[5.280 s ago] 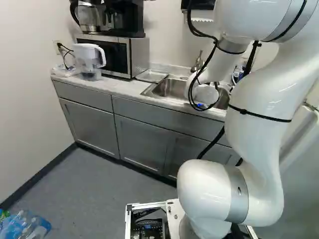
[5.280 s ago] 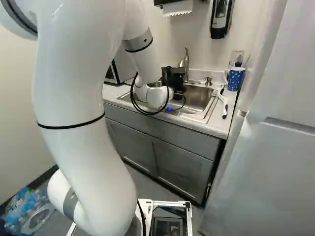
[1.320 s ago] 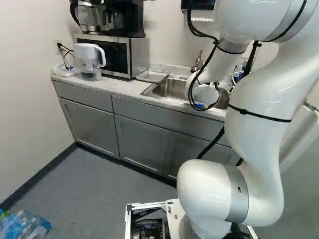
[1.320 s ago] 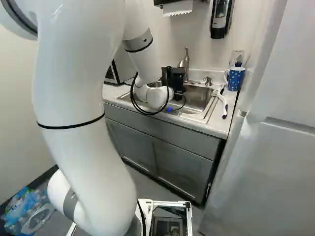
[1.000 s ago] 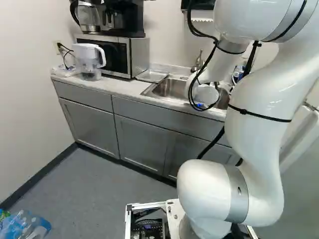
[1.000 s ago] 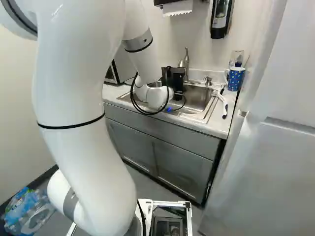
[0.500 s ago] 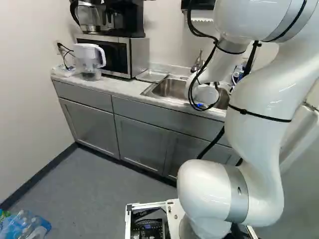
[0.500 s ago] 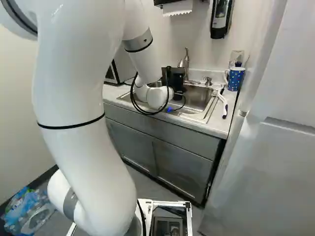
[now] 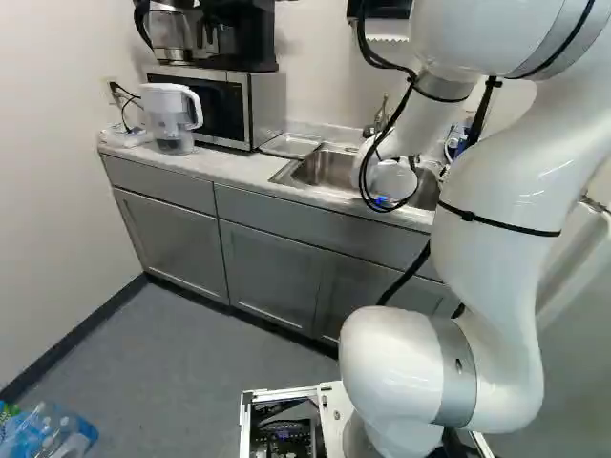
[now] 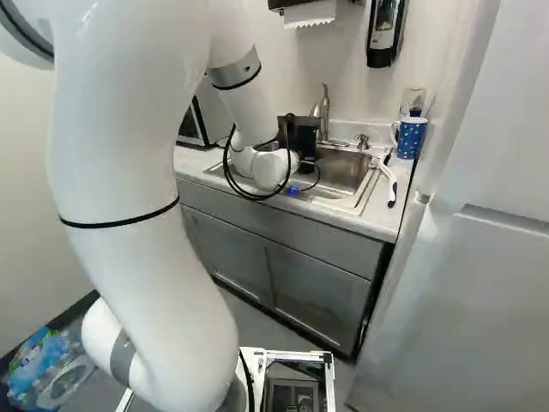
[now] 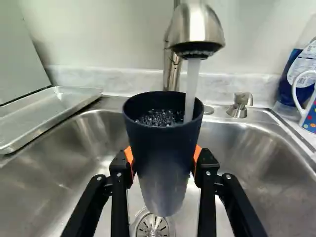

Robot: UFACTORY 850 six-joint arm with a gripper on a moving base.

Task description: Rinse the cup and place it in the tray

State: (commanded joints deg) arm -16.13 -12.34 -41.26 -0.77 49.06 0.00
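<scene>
Cup (image 11: 160, 153) is a tall, tapered one, nearly black-navy around the rim and fading to a hazy grey toward the bottom, with a bunch of bubbly water inside. It's hanging over the sink (image 11: 256, 143), mouth up, with the drain (image 11: 153, 225) showing under it.

Going left to right, with the cup as the clock center and twelve straight ahead of the gripper (image 10: 302, 137): the shiny metal tray (image 11: 49, 123) sits at about ten o'clock, on the counter beside the basin. Then come the fingers, clamped on the cup from both sides, orange pads (image 11: 129, 155) right against it at nine and three, so yeah, solid grip. The faucet (image 11: 197, 27) is at about twelve to one, and its stream (image 11: 191, 89) pours in just inside the rim at about one or two. The soap pump (image 11: 240, 104) is at two, then the bottle with blue liquid (image 11: 286, 89), also roughly two, and the dotted blue mug (image 11: 311, 116) with a white handle at nearly three.
</scene>
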